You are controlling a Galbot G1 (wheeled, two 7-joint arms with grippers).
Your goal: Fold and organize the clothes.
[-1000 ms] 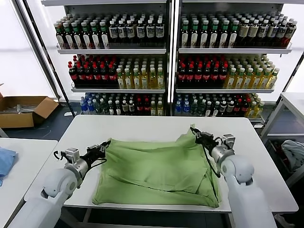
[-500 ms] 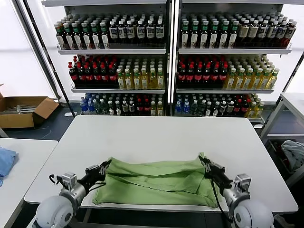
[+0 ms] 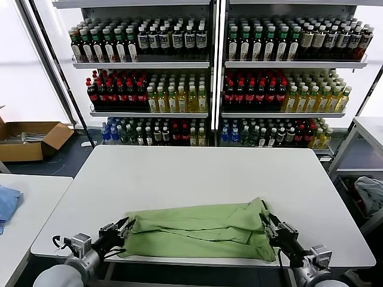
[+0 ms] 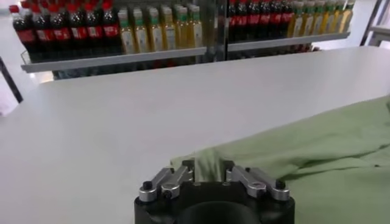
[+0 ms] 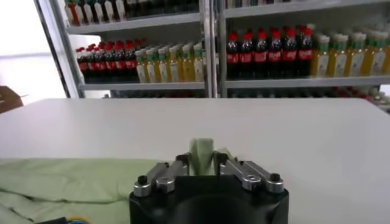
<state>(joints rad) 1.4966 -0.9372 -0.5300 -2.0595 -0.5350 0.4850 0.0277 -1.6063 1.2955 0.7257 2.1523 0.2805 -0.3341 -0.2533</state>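
Observation:
The clothes, one light green shirt (image 3: 197,230), lie folded into a long low strip along the front edge of the white table (image 3: 191,173). My left gripper (image 3: 127,224) is at the strip's left end, and my right gripper (image 3: 265,219) is at its right end. In the left wrist view the left gripper (image 4: 209,168) has its fingers parted, with a fold of the green shirt (image 4: 317,146) lying between them. The right wrist view shows the right gripper (image 5: 202,159) parted as well, and a narrow upright fold of the shirt (image 5: 61,179) stands in its gap.
Shelves of bottles (image 3: 209,78) fill the back wall. A cardboard box (image 3: 30,137) sits on the floor at far left. A side table at left carries a light blue cloth (image 3: 6,203). A grey-blue bundle (image 3: 370,194) lies at right.
Both grippers drew the shirt's far edge toward the table's front, folding it over into a narrow strip. Their fingers, shut on the cloth before, now stand apart.

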